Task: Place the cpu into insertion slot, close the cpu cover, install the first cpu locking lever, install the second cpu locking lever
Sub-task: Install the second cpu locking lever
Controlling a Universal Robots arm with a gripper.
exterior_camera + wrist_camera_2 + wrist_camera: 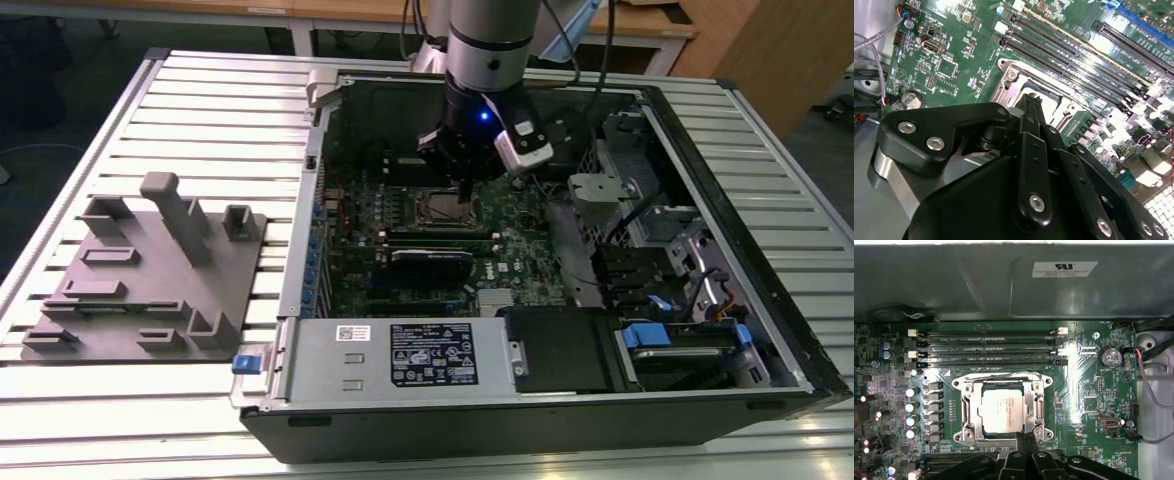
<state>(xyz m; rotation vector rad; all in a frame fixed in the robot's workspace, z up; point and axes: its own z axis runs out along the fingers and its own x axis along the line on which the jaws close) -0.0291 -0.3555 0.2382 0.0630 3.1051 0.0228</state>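
The dull silver cpu [1002,411] lies square in the insertion slot [965,432], framed by the shiny metal cpu cover [1035,407]. In both wrist views the black hand [1026,440] hovers beside it, fingers together, empty.

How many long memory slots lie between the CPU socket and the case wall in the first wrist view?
4. The memory slots run parallel, stacked one behind another between the socket and the grey case wall. More slots near the gripper are partly hidden.
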